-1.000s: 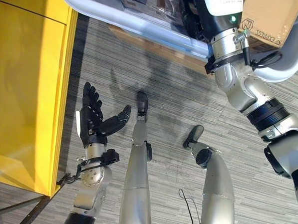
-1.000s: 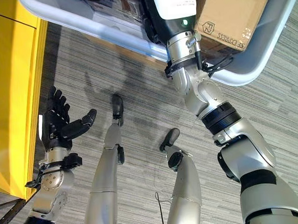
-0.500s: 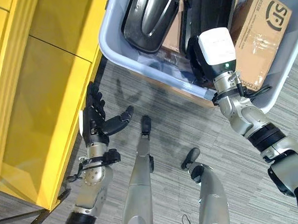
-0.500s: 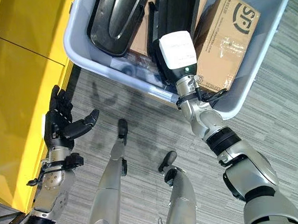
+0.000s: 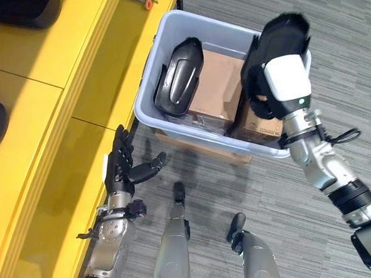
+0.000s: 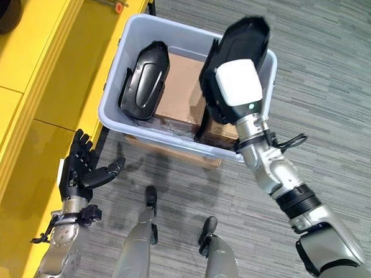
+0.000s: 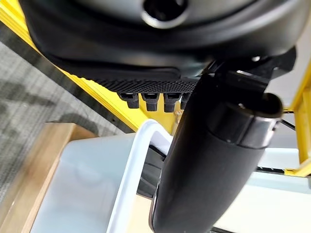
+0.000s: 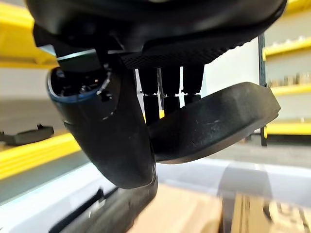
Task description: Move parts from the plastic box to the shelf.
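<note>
Fingers, right: the right hand (image 6: 223, 81) has its fingers (image 8: 170, 92) closed over a black part (image 6: 243, 42), with the thumb against it, as the right wrist view shows.
Fingers, left: the left hand (image 5: 121, 167) hangs spread and empty, low beside the yellow shelf (image 5: 39, 84).
Change: a second ago the right hand was down among the contents of the plastic box (image 6: 119, 127); now the black part is raised above the box's rim. The head camera has also tilted up, so the box and shelf shift in view.
Left in box: a second black part (image 5: 179, 77) lies on the cardboard boxes (image 5: 217, 90).
Meaning: by my reading the pick is done; the carry across to the shelf comes next.
</note>
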### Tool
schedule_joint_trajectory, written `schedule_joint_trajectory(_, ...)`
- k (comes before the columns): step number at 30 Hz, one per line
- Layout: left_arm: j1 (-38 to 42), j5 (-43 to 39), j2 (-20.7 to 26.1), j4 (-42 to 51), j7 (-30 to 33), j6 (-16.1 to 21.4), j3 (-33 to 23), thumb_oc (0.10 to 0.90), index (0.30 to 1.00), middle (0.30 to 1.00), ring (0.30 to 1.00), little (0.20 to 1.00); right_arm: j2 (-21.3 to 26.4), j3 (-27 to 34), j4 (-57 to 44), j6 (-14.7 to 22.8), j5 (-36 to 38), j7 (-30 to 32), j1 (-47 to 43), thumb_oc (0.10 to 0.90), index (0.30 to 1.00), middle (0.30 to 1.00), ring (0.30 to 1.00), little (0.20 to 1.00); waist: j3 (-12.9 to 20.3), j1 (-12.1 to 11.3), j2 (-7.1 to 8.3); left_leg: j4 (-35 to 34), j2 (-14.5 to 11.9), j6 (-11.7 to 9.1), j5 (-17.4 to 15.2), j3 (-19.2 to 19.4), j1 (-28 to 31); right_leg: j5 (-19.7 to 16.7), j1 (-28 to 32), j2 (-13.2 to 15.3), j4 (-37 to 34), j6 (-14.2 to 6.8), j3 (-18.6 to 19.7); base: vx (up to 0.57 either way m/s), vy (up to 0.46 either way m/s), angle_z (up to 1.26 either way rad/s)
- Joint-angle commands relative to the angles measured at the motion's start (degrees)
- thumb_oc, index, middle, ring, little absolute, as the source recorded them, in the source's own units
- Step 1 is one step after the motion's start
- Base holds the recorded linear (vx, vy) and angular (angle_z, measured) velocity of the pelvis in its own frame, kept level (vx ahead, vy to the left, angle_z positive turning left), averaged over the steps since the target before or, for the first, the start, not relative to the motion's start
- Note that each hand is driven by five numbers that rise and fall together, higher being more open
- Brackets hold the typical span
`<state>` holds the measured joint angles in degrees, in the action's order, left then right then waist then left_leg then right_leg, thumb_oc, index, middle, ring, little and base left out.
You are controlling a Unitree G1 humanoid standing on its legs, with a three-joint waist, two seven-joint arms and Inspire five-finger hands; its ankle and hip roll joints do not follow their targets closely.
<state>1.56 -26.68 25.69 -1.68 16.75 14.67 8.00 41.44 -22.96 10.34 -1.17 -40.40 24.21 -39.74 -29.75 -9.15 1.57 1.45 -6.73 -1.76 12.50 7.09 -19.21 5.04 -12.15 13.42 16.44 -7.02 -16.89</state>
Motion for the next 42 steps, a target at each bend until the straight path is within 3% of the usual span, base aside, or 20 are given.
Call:
schedule_joint_trajectory(1,0.9,0.4,0.5,4.5,-2.0,3.5,-1.2,0.9,1.0,1.0,1.0,1.0,2.0,3.4,-5.4,2.8,-2.1,4.0,-8.9,0.4,0.3,0.3,0.3,0.3,6.5,1.1,1.38,0.9,-3.3,-3.4,-4.5,-0.8,3.3,-4.8,4.4,1.7,-7.8,-1.8,1.3,0.03,0.004,-0.14)
schedule_joint_trajectory(14,-2.9,-0.2,-0.5,4.3,-5.0,1.5,-1.7,0.9,1.0,1.0,1.0,1.0,2.2,4.1,-9.3,5.3,-2.3,0.6,-6.4,0.4,0.3,0.3,0.3,0.3,13.0,3.5,1.22,2.9,-4.7,-3.0,-7.4,1.7,10.0,-2.8,8.2,1.2,-5.8,-2.0,4.1,0.03,-0.022,-0.11)
schedule_joint_trajectory(21,-5.4,-1.0,-1.3,3.8,-5.8,0.6,-2.2,0.9,1.0,1.0,1.0,1.0,2.9,2.1,-10.2,6.6,-1.8,-1.1,-6.6,0.4,0.3,0.3,0.3,0.3,14.7,4.0,0.21,3.6,-7.1,-4.0,-6.5,1.2,12.3,1.3,8.9,-1.6,-1.5,0.0,5.8,-0.03,-0.112,-0.13)
schedule_joint_trajectory(26,-7.2,-2.6,-2.2,3.4,-5.6,0.7,-3.0,0.9,1.0,1.0,1.0,1.0,5.4,0.1,-10.5,7.4,-1.3,-0.2,-11.7,0.4,0.3,0.3,0.3,0.3,12.9,3.2,-2.1,5.2,-11.0,-6.3,-1.8,-0.3,10.5,6.0,6.8,-6.0,5.4,3.9,3.3,-0.14,-0.228,0.0)
schedule_joint_trajectory(30,-9.6,-3.1,-3.6,2.9,-5.7,0.8,-3.4,0.9,1.0,1.0,1.0,1.0,7.2,-0.7,-10.8,7.6,-1.4,0.9,-15.0,0.4,0.3,0.3,0.3,0.3,11.8,1.3,-5.12,-0.5,-10.7,-7.8,5.4,-0.7,8.6,6.5,6.4,-5.9,4.8,4.5,-0.8,-0.14,-0.164,0.31)
schedule_joint_trajectory(32,-9.9,-3.0,-3.8,2.6,-5.9,0.6,-3.2,0.9,1.0,1.0,1.0,1.0,7.7,0.1,-11.6,7.7,-1.7,1.4,-14.0,0.4,0.3,0.3,0.3,0.3,11.9,1.6,-5.33,-1.3,-10.6,-7.9,6.1,1.2,8.3,6.6,6.9,-5.2,4.1,4.6,-2.2,-0.08,-0.162,0.55)
schedule_joint_trajectory(33,-9.1,-2.6,-3.9,1.8,-6.3,0.2,-2.7,0.9,1.0,1.0,1.0,1.0,8.2,2.0,-12.6,7.6,-2.0,2.2,-11.1,0.4,0.3,0.3,0.3,0.3,12.0,3.1,-5.25,0.0,-11.8,-9.0,6.2,9.0,7.5,7.0,8.3,-3.8,2.5,4.8,-5.5,-0.23,-0.297,2.37)
schedule_joint_trajectory(34,-7.3,-3.5,-2.7,2.1,-7.0,0.4,-1.9,0.9,1.0,1.0,1.0,1.0,8.8,4.0,-14.4,6.6,-2.8,2.7,-8.4,0.4,0.3,0.3,0.3,0.3,12.4,5.1,-4.41,6.9,-16.7,-9.9,3.2,15.9,10.5,5.3,7.8,-1.4,2.0,5.1,-9.7,-0.23,-0.295,2.59)
schedule_joint_trajectory(36,-6.9,-4.6,-2.9,2.2,-7.4,0.6,-1.6,0.9,1.0,1.0,1.0,1.0,8.7,3.9,-14.6,6.2,-2.9,2.5,-8.4,0.4,0.3,0.3,0.3,0.3,12.2,5.1,-4.39,12.6,-17.7,-9.8,0.8,13.7,11.3,5.0,7.8,-0.9,2.1,5.2,-9.8,-0.14,-0.071,2.24)
schedule_joint_trajectory(39,-5.1,-5.2,-4.0,2.8,-6.6,0.3,-0.7,0.9,1.0,1.0,1.0,1.0,7.7,3.9,-15.0,5.7,-2.7,2.2,-8.3,0.4,0.3,0.3,0.3,0.3,12.5,5.4,-4.28,18.4,-17.4,-9.0,-2.7,8.7,14.8,4.3,6.7,1.3,4.2,5.1,-11.0,-0.07,0.056,0.55)
schedule_joint_trajectory(40,-5.1,-5.2,-4.1,2.8,-6.6,0.2,-0.6,0.9,1.0,1.0,1.0,1.0,7.7,3.9,-15.0,5.6,-2.8,2.2,-8.3,0.4,0.3,0.3,0.3,0.3,12.3,5.6,-4.31,18.5,-17.3,-9.0,-2.9,8.5,14.8,4.4,6.9,1.4,4.4,4.9,-11.2,-0.08,0.15,0.22)
schedule_joint_trajectory(42,-5.0,-4.9,-4.4,3.7,-6.8,-0.1,-0.5,0.9,1.0,1.0,1.0,1.0,8.5,5.0,-15.9,5.6,-2.8,2.3,-7.5,0.4,0.3,0.3,0.3,0.3,13.5,7.8,-5.18,10.3,-14.9,-7.7,-9.6,12.6,20.0,2.6,5.5,4.3,6.8,3.1,-14.0,-0.06,0.2,0.76)
